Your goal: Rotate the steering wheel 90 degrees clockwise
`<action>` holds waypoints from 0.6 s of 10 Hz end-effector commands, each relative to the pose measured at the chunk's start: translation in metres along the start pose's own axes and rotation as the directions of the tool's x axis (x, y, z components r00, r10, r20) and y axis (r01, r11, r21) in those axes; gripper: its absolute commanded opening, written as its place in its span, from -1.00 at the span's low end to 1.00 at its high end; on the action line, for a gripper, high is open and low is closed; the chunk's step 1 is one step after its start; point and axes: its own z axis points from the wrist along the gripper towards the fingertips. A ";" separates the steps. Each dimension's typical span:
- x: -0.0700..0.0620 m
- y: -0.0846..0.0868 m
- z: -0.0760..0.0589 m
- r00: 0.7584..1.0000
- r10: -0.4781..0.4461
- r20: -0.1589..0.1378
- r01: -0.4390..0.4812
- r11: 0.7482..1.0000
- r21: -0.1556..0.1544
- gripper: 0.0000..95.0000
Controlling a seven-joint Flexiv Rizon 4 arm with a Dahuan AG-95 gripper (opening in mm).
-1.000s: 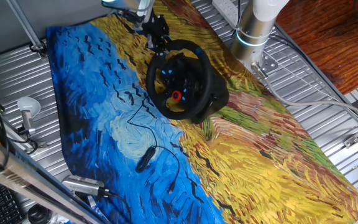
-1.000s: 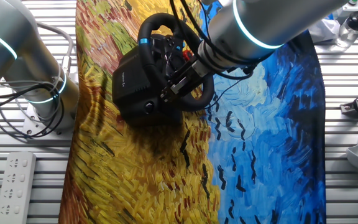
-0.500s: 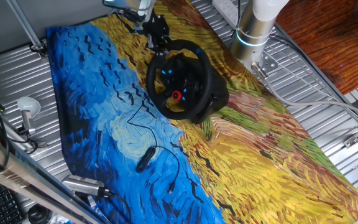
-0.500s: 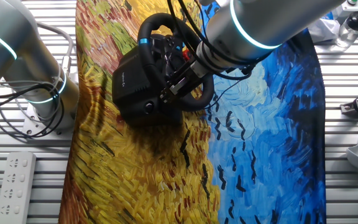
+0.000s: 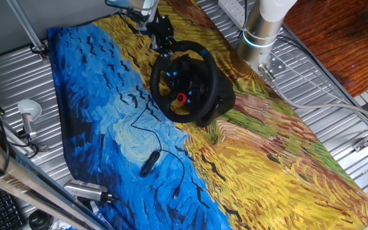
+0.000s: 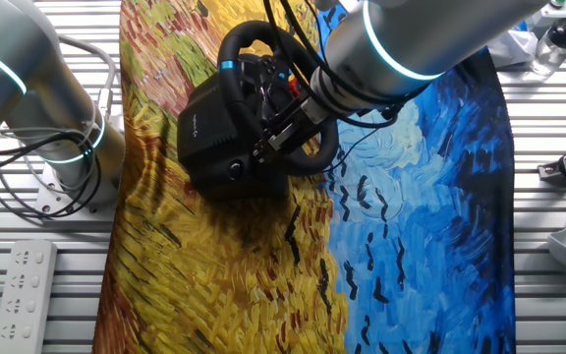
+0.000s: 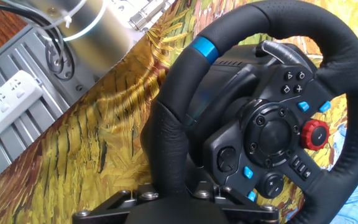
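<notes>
The steering wheel [image 5: 184,81] stands on its bulky base near the middle of the painted cloth [image 5: 107,102], and its blue rim marker [image 7: 204,48] sits off to one side, so the turn looks under way — or about to begin. The gripper [image 6: 281,133] is at the rim, and in the hand view the rim runs straight down into the jaw mount. The fingertips are hidden, so I cannot tell whether the jaws are clamped on it; the next move calls for a firm hold carried along the rim's arc, clockwise.
</notes>
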 end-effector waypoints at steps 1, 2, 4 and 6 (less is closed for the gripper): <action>0.000 0.000 0.000 1.000 0.001 0.001 -0.001 1.000 0.002 -0.20; 0.000 0.000 0.000 1.000 -0.001 0.003 0.001 1.000 0.004 -0.20; 0.000 0.000 0.000 1.000 -0.007 0.005 0.007 1.000 0.002 -0.60; 0.001 0.000 0.001 1.000 -0.012 0.007 0.013 1.000 -0.018 -0.60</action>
